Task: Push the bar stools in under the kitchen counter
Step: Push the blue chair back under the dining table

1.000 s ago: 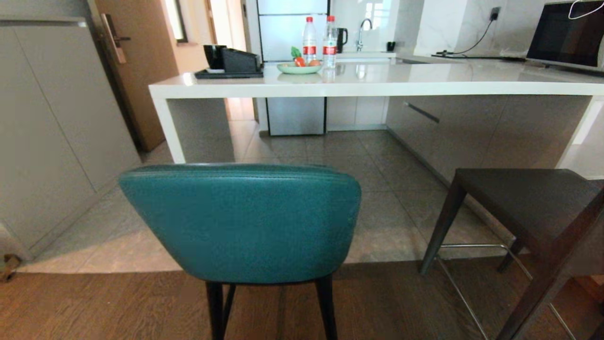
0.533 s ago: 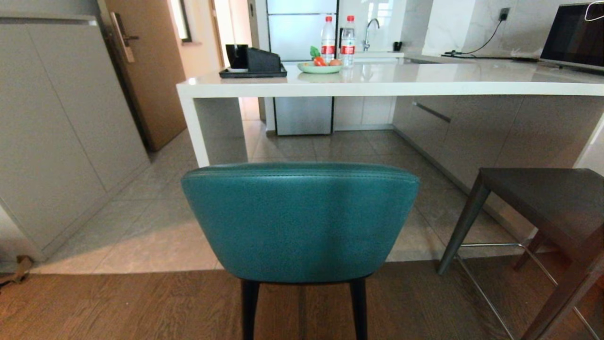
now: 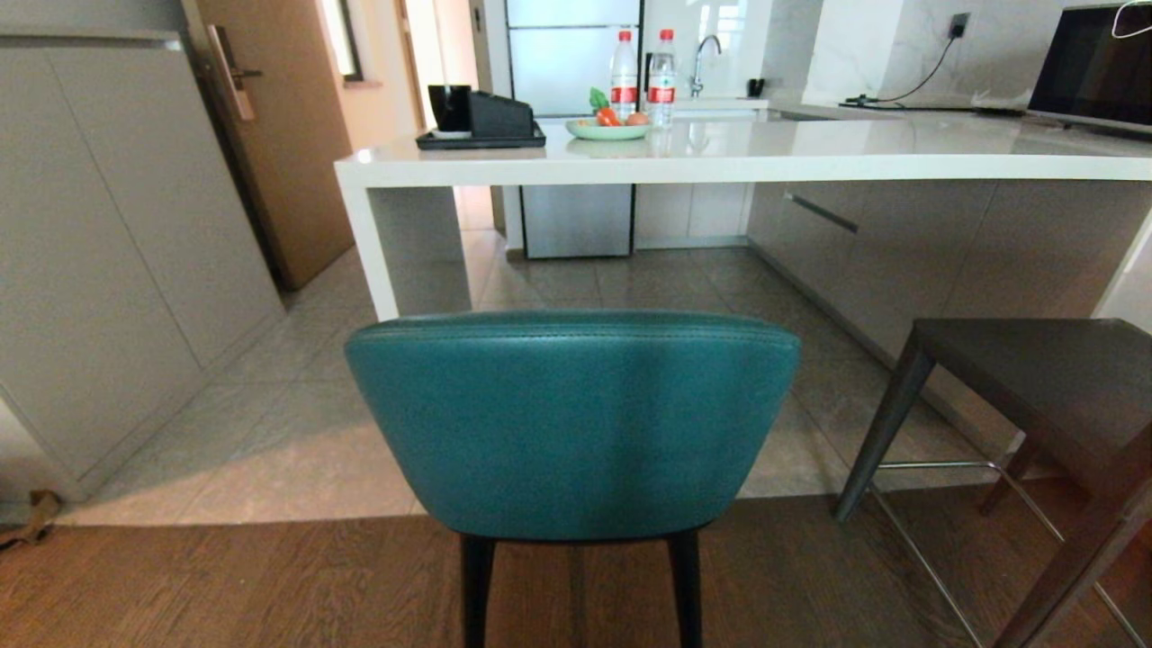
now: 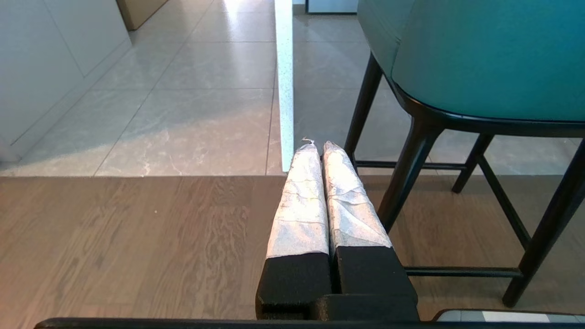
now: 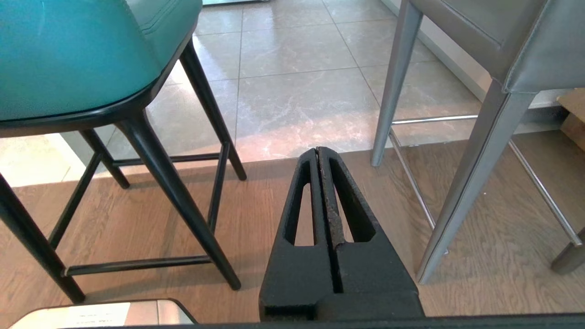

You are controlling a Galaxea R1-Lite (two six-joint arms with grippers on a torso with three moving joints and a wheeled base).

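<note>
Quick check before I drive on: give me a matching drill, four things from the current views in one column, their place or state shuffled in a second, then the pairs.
Things
1. teal stool
2. dark grey stool
3. green plate
4. left gripper

Place or state
A. on the kitchen counter, beside two water bottles
B. straight ahead, back toward the camera, not yet under the counter
C. jaws shut, low over the wood floor beside the teal stool's legs
D. off to the right, partly out of the head view

Pairs: 1-B, 2-D, 3-A, 4-C
</note>
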